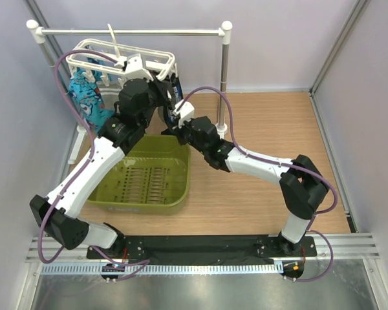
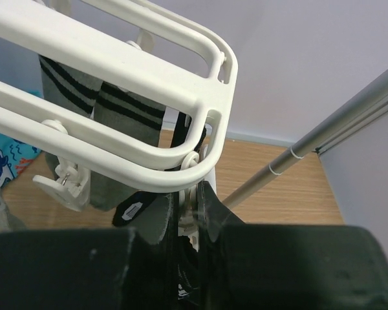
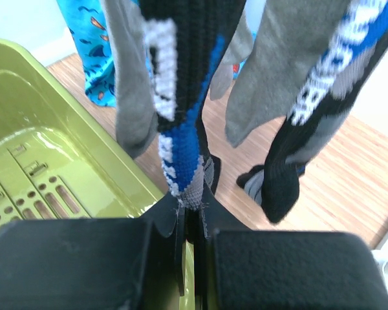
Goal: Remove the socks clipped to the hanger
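The white grid hanger hangs from the rail by its hook, its frame just above my left gripper. My left gripper is shut on one white clip at the frame's corner, which holds a black sock. Grey socks with striped cuffs hang from clips beside it. Lower down, my right gripper is shut on the middle of a black sock with blue and white marks. A second black sock and grey socks hang around it. From above, both grippers meet under the hanger's right end.
A green slotted basket sits on the wooden table below the hanger, its rim just left of my right gripper. A blue patterned cloth hangs at the hanger's left. The white pole stand rises at the right behind the arms.
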